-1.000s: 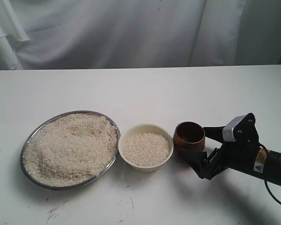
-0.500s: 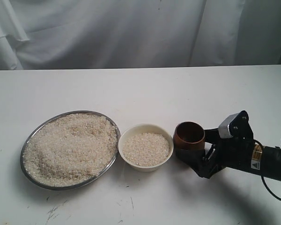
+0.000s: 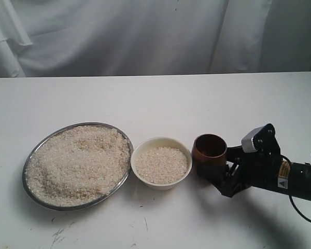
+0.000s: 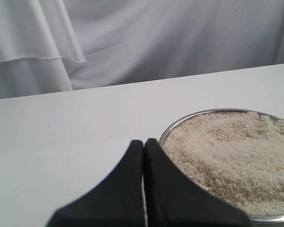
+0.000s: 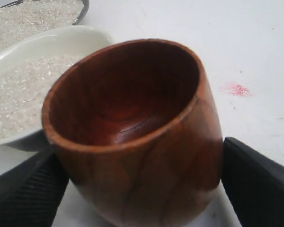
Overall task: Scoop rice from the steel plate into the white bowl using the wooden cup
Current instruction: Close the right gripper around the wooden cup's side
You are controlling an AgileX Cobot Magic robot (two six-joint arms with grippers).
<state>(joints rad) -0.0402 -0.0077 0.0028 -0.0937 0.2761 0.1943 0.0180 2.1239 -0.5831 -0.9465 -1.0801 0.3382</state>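
Note:
The steel plate [image 3: 125, 136] lies at the left, heaped with rice [image 3: 78, 163]. Beside it stands the white bowl [image 3: 160, 141], which holds a layer of rice [image 3: 161, 165]. Right of the bowl, the wooden cup [image 3: 209, 149] stands upright on the table, its dark inside bare. My right gripper [image 3: 218, 167] lies low on the table, shut on the cup's lower body. In the right wrist view, one black finger [image 5: 255, 179] presses each side of the cup [image 5: 132, 123]. My left gripper [image 4: 144, 142] is shut on nothing, held well above the table; it is outside the exterior view.
A white cloth backdrop [image 3: 145, 36] hangs behind the table's far edge. A small red smudge [image 5: 235, 88] marks the tabletop beyond the cup. The right arm's black body [image 3: 295, 181] stretches to the right edge.
My right gripper has dropped lower and slid left toward the cup, and its fingers have drawn in from a wide spread onto the cup's sides. Plate, bowl and cup have stayed put.

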